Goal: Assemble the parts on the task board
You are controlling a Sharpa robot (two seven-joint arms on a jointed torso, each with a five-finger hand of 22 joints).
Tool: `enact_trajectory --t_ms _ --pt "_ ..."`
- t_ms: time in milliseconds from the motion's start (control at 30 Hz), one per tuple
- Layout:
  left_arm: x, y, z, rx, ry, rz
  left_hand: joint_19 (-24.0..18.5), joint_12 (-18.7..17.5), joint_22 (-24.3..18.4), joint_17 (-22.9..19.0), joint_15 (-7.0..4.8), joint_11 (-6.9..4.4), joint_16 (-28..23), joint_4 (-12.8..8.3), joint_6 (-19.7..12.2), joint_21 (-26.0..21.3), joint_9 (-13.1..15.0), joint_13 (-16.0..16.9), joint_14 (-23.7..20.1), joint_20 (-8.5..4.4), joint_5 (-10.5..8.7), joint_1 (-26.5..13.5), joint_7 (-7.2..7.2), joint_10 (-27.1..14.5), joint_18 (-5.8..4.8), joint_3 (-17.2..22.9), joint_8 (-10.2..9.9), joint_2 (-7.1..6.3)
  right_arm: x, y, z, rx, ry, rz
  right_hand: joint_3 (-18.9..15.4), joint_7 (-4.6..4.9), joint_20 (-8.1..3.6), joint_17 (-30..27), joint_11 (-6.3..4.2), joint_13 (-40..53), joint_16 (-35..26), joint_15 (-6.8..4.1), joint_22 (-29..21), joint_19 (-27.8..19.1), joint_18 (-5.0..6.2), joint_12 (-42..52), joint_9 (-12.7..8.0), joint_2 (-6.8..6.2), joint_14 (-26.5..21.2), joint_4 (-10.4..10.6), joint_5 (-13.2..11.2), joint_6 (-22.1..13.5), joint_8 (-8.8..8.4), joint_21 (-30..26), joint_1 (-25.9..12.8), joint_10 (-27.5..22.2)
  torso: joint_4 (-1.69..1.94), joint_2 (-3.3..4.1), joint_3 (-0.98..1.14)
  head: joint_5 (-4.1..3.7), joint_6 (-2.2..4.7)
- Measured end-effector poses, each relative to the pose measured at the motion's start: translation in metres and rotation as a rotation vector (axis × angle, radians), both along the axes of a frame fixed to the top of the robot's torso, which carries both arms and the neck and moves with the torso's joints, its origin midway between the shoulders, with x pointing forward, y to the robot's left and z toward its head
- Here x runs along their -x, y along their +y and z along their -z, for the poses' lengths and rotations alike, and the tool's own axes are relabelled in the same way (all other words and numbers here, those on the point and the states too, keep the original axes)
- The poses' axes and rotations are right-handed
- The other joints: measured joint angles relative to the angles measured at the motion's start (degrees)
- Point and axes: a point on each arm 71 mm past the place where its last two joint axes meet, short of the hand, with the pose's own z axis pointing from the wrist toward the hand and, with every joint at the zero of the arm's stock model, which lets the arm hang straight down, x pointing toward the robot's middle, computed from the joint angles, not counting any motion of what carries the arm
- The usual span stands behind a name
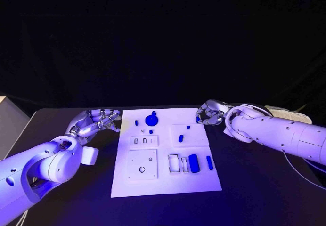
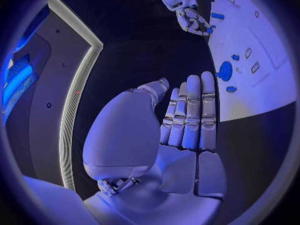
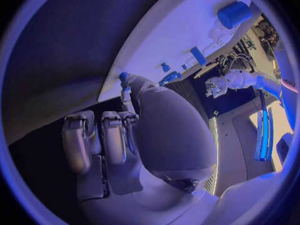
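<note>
The white task board (image 1: pixel 166 183) lies in the middle of the black table. On it are a round blue part (image 1: pixel 152 119), a thick blue cylinder (image 1: pixel 193 163), a slim blue bar (image 1: pixel 210 163) and several small blue pieces. My left hand (image 1: pixel 98 121) hovers beside the board's far left corner with straight fingers and a bare palm (image 2: pixel 181 130). My right hand (image 1: pixel 212 113) is over the board's far right corner and pinches a small blue part (image 3: pixel 124 77) at its fingertips, the other fingers curled in. The board (image 3: pixel 181 30) and the cylinder (image 3: pixel 234 14) show beyond it.
A grey box (image 1: pixel 5 122) stands at the table's left edge. A pale object (image 1: pixel 289 113) lies behind my right arm, and a thin cable (image 1: pixel 299 174) runs along the table's right side. The board has several recesses (image 1: pixel 142 165).
</note>
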Motion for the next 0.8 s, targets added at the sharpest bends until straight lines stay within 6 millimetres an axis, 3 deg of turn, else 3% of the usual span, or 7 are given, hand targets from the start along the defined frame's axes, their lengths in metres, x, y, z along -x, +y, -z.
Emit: enact_trajectory --t_ms 433,800 --pt "0.0002 0.0007 -0.0001 -0.001 0.000 -0.001 0.0 0.0 0.0 0.0 0.00 0.00 0.0 0.0 0.0 0.0 0.0 0.0 0.0 0.00 0.00 0.0 0.00 0.0 0.00 0.0 0.0 0.00 -0.0012 0.0008 0.0020 0.006 0.005 0.007 0.5 0.00 0.01 0.0 0.00 0.0 0.0 0.01 0.0 0.0 0.00 0.0 -0.2 -0.61 0.0 0.2 -0.3 0.0 -0.01 0.0 -0.6 0.0 -0.02 0.01 -0.01 -0.02 -0.18" --pt "0.0002 0.0007 -0.0001 -0.002 0.000 0.000 0.0 0.0 0.0 0.0 0.00 0.00 0.0 0.0 0.0 0.0 0.0 0.0 0.0 0.00 0.00 0.0 0.00 0.0 0.00 0.0 0.0 0.00 -0.0027 0.0027 0.0030 0.010 0.007 0.012 1.0 0.00 0.01 0.0 0.01 0.0 0.0 0.01 0.0 0.0 0.00 0.0 -0.2 -0.38 0.0 0.3 -0.3 0.0 -0.01 0.0 -0.8 0.0 -0.02 -0.02 -0.01 0.07 -0.20"
